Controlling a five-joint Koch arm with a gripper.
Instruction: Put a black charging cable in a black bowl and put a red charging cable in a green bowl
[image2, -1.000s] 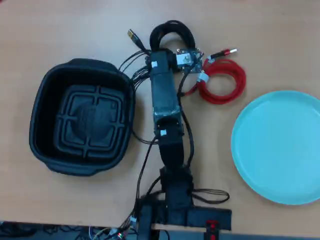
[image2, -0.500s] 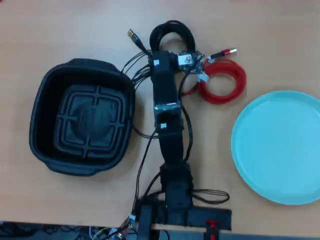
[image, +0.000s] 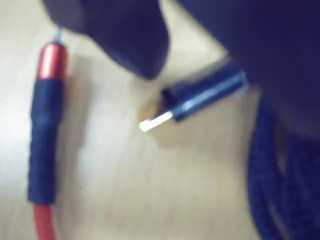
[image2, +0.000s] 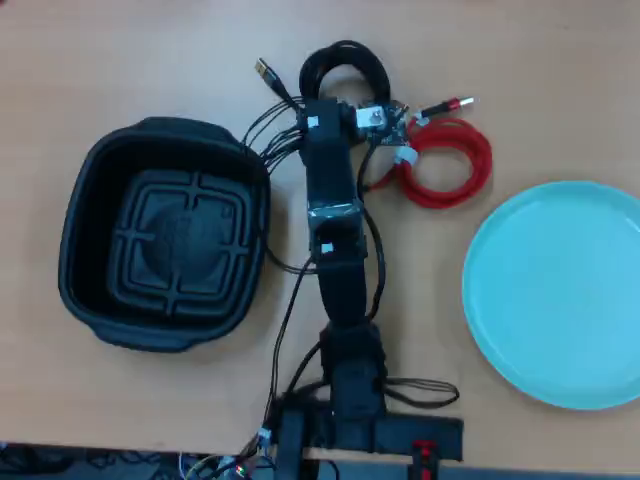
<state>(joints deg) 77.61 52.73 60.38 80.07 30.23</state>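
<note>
Pale wood-grain laminate covers the desk (image2: 520, 60), which carries everything in the overhead view. The black bowl (image2: 80, 235) sits at the left with nothing inside, its raised grid floor exposed, and the green bowl (image2: 560, 290) lies at the right, likewise bare and cut off by the right edge of the frame. Open desk runs along the top of that view and between the two bowls on either side of the arm (image2: 335, 210), which reaches up the middle from its base at the bottom edge. The black charging cable (image2: 345, 60) lies coiled near the top centre, just beyond the arm's far end, its gold-coloured USB plug (image2: 265, 70) pointing up and to the left. The red charging cable (image2: 455, 165) lies coiled just right of the arm's head, well clear of the green bowl, one plug (image2: 450, 104) pointing right with its long axis nearly level.

The blurred wrist view shows a small black plug (image: 200, 95) with a pale metal tip, its long axis slanting from upper right down to lower left, tip toward the lower left. A red-and-black plug (image: 47, 125) stands nearly vertical at the left. Braided black cord (image: 270, 180) runs down the right side. One dark tip of the pincer (image: 145, 57) hangs just above the small plug; how far the pincer stands apart cannot be told.
</note>
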